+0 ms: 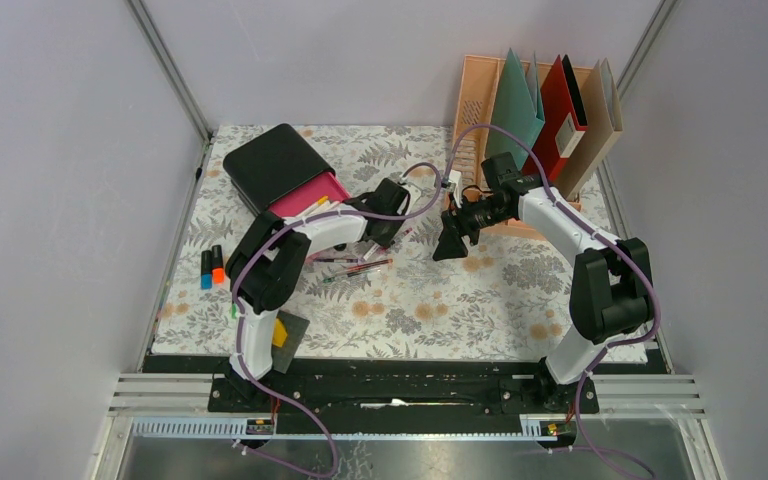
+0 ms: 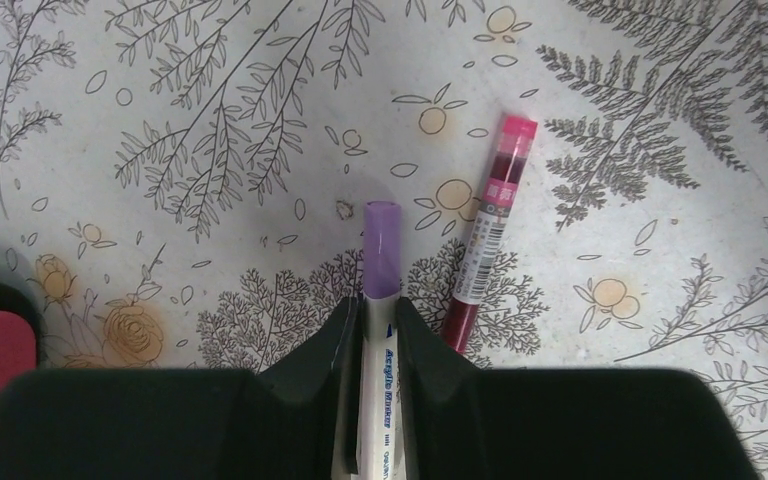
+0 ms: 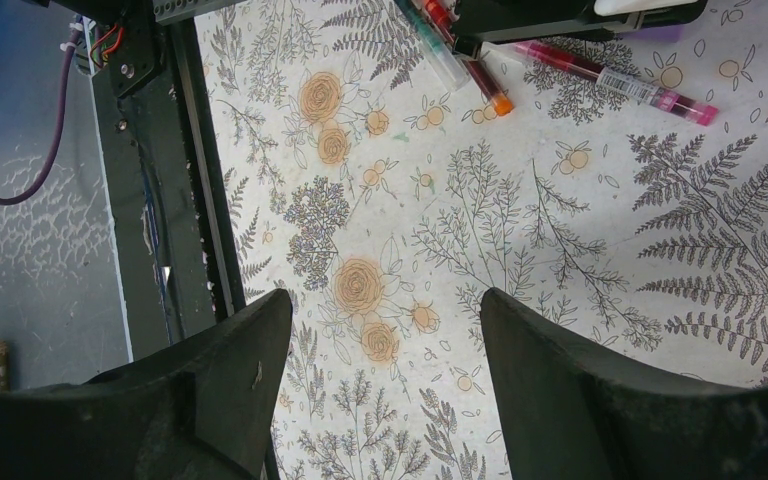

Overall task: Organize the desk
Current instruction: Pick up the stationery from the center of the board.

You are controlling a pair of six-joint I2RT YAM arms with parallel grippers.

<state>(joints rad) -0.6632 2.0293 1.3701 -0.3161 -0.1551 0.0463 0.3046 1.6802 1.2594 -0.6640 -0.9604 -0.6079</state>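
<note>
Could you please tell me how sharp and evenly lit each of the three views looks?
Top view: even, soft light on the desk, no glare. Left wrist view: the purple marker and pink pen are sharp, a faint grey shadow left of the marker, the left gripper nearly black. Right wrist view: desk crisp, the right gripper dark and slightly soft.

Plain pale grey walls [image 1: 40, 180] stand on three sides, with thin silver metal posts [image 1: 172, 70] in the back corners
</note>
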